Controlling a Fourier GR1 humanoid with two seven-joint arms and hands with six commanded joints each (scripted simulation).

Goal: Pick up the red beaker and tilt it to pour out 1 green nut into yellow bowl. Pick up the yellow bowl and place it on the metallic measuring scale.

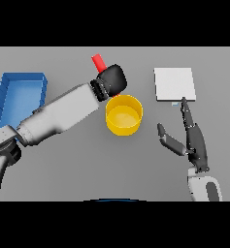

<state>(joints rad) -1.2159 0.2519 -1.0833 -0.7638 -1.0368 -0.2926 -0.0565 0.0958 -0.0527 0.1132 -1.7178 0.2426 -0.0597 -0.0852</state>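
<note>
My left hand (112, 79) is shut on the red beaker (98, 62), holding it above the far rim of the yellow bowl (123, 115). The beaker's upper end sticks out up and to the left of the hand; a sliver of red shows below the hand at the bowl's rim. The bowl stands on the grey table at the centre, and I see no green nut inside it. The metallic measuring scale (174, 84) is a pale square plate to the bowl's upper right. My right hand (194, 140) rests open to the right of the bowl, fingertips reaching the scale's near edge.
A blue open bin (19, 94) lies at the far left, partly behind my left forearm (63, 114), which crosses from the lower left toward the bowl.
</note>
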